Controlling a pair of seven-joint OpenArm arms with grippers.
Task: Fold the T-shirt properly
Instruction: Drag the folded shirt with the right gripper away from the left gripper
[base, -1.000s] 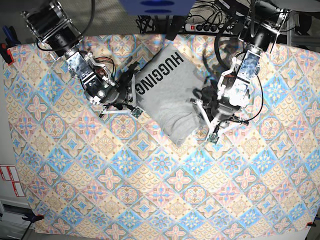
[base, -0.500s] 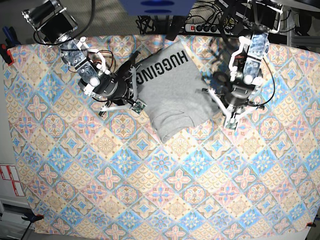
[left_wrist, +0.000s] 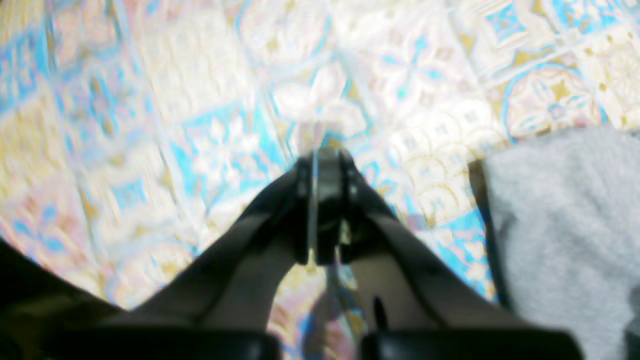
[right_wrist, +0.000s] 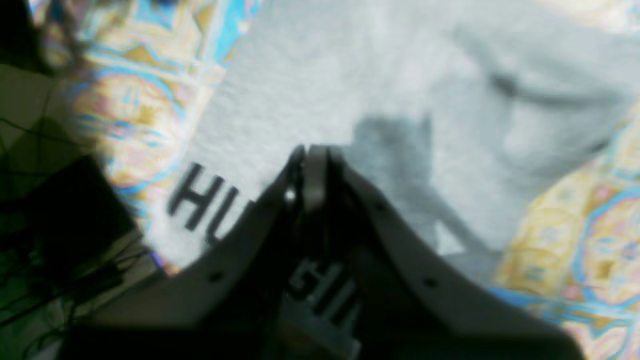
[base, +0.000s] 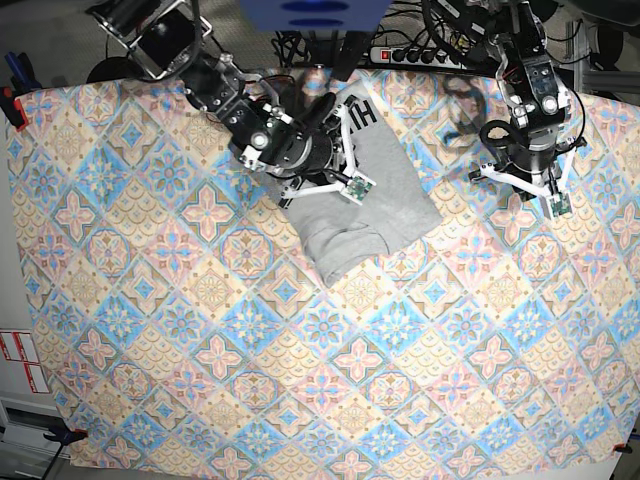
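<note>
Folded heather-grey cotton T-shirt (base: 375, 205) with black lettering lies near the far edge of the tile-patterned tablecloth (base: 300, 380). Right gripper (right_wrist: 310, 165) closed, empty, above the shirt. Left gripper (left_wrist: 322, 170) closed, empty, beside it.

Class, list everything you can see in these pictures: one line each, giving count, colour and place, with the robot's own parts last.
T-shirt: one, grey with black lettering, folded, upper middle of the table.
Tablecloth: one, blue, pink and yellow tiles, covering the table.
Power strip: one, black, behind the table's far edge.
Left pincer: one, black, shut, over the tablecloth beside the T-shirt.
Right pincer: one, black, shut, over the T-shirt.
</note>
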